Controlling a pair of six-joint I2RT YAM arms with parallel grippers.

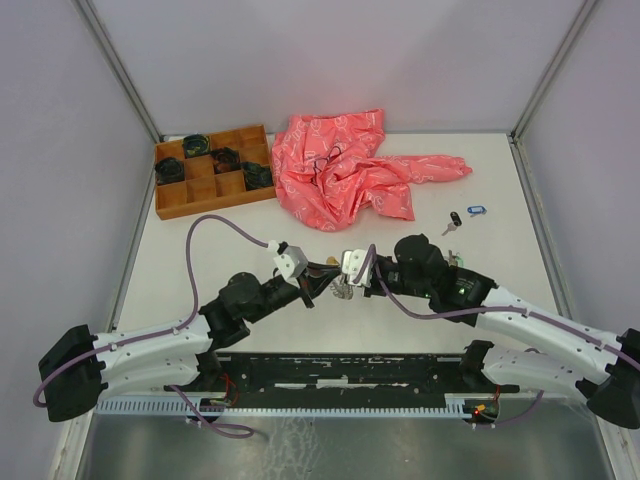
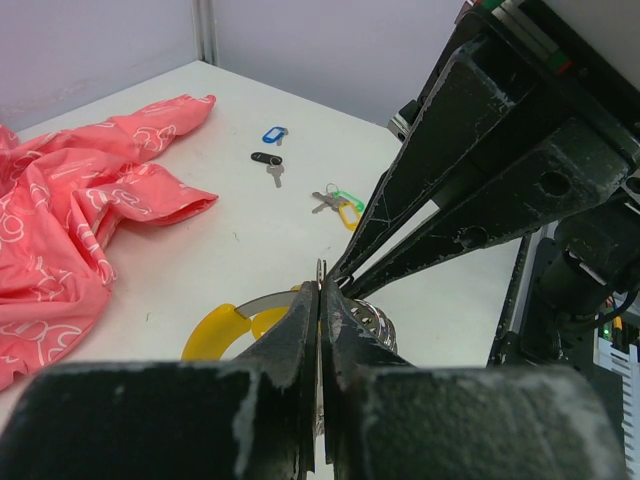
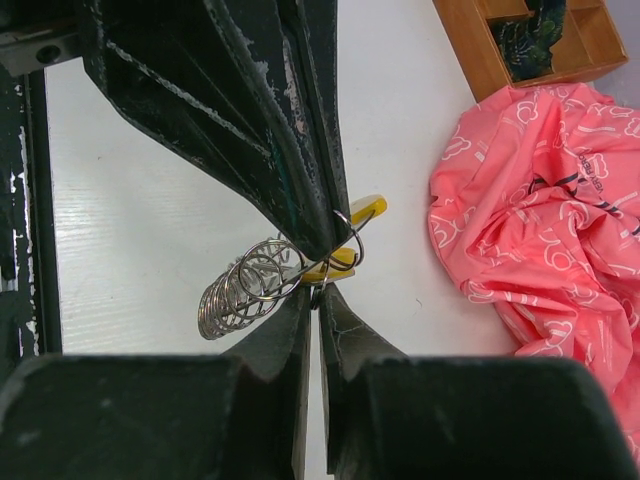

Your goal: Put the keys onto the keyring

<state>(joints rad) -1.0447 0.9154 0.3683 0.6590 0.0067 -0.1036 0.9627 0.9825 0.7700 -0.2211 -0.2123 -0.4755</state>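
- Bench [image 1: 500, 240]: white surface carrying all items listed.
- Pink cloth [image 1: 345, 170]: crumpled, at the far middle of the bench; taken as the reference point.
- Wooden tray [image 1: 215, 203]: just left of the pink cloth, divided into compartments, dark coiled bundles in several of them.
- Left pincer [image 2: 320, 290]: on the near side of the pink cloth, clear of it. Jaws pressed together on a thin metal strip of the keyring.
- Right pincer [image 3: 320, 298]: tip to tip with the left one. Only a narrow slit shows between the jaws; the tips meet the wire coil, and whether they grip it cannot be told.
- Keyring [image 3: 245, 290]: silvery coil with a yellow segment, at both pincer tips, near side of the pink cloth.
- Blue-tagged key [image 1: 475, 210] and black-tagged key [image 1: 455, 220]: loose on the bench, just right of the pink cloth, well apart from both pincers.
- Green- and yellow-tagged keys [image 2: 340, 203]: together, nearer the right pincer than those two.
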